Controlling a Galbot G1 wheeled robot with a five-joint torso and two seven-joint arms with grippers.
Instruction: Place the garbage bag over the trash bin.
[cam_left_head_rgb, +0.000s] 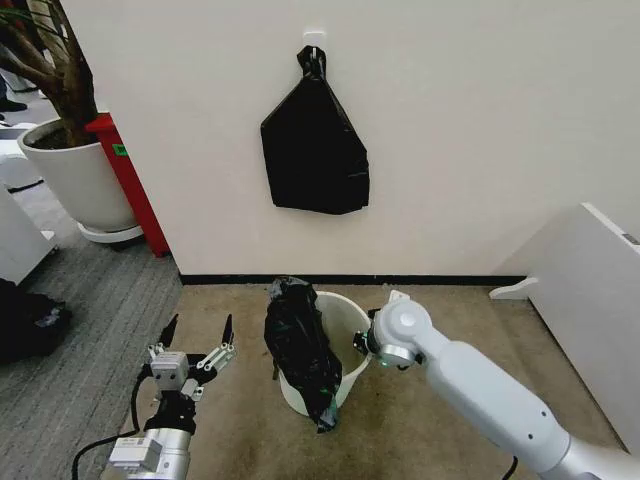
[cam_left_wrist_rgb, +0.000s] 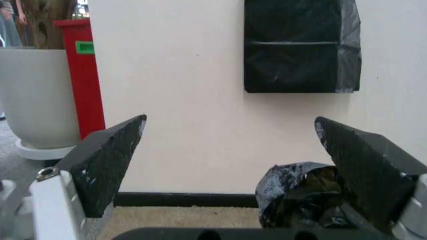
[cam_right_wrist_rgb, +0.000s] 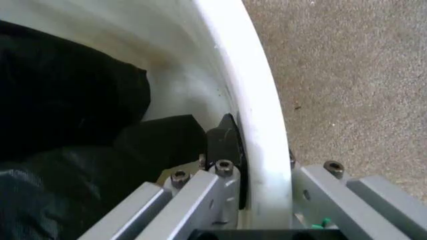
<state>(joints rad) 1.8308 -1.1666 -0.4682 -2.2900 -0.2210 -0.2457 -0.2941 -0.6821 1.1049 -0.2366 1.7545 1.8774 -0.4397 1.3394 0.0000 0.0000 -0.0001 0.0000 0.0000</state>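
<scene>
The trash bin (cam_left_head_rgb: 345, 325) stands on the beige carpet near the wall, cream-white and round. The garbage bag (cam_left_head_rgb: 300, 350), black and crinkly, lies bunched over the bin's left side and hangs down its front. My right gripper (cam_left_head_rgb: 361, 343) is at the bin's right rim. In the right wrist view the right gripper (cam_right_wrist_rgb: 260, 145) straddles the trash bin (cam_right_wrist_rgb: 257, 90) wall, one black finger (cam_right_wrist_rgb: 223, 142) inside against it, with the garbage bag (cam_right_wrist_rgb: 73, 125) beside that finger. My left gripper (cam_left_head_rgb: 200, 322) stands open left of the bin, nothing between its fingers (cam_left_wrist_rgb: 107, 155); the garbage bag (cam_left_wrist_rgb: 293, 195) shows beyond it.
A flat black knotted bag bundle (cam_left_head_rgb: 313, 145) hangs on the wall above the bin. A large white plant pot (cam_left_head_rgb: 75, 180) and a red stand (cam_left_head_rgb: 130, 180) are at the far left. A white panel (cam_left_head_rgb: 590, 300) stands at the right. Grey carpet lies left of the beige area.
</scene>
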